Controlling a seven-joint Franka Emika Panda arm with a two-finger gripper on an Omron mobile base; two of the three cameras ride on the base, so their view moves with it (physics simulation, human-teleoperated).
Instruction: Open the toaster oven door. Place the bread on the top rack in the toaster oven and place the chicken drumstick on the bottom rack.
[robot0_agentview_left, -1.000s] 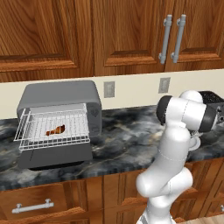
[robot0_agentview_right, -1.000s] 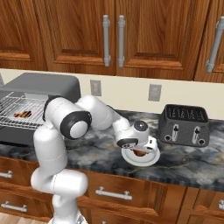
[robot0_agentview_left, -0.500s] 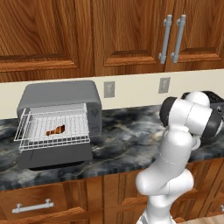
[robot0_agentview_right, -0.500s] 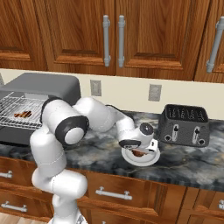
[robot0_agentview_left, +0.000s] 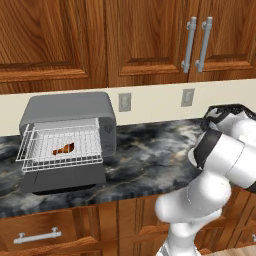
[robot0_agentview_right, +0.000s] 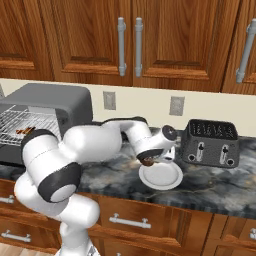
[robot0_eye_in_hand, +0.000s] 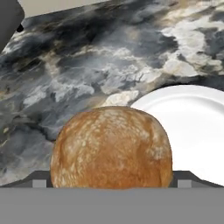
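Wooden cabinets (robot0_agentview_left: 60, 40) hang over a dark marbled table (robot0_agentview_left: 150, 155), and on this table stands all that the task needs. Its main thing for now, the bread (robot0_eye_in_hand: 111, 148), is a round brown loaf right in front of the hand camera, at the near edge of the white plate (robot0_eye_in_hand: 197, 127), with bare table behind it. From the right base view the gripper (robot0_agentview_right: 150, 156) hangs low over the plate's left rim, beside the black toaster (robot0_agentview_right: 210, 142).

Its jaws stand wide apart with the bread between them. The two tips sit against the loaf's sides, and as far as I can judge they grip it and hold it.

Far to the left, the toaster oven (robot0_agentview_left: 70, 107) has the toaster oven door (robot0_agentview_left: 65, 177) folded down. The chicken drumstick (robot0_agentview_left: 63, 148) lies on a pulled-out wire shelf, which looks to me like the bottom rack, though I cannot be fully sure.

So I judge the door and the drumstick as done, and the step in hand is picking up the bread. The next move calls for keeping the jaws closed firmly on the loaf, now free of the plate, and carrying it a long way left to the top rack without knocking the shelves
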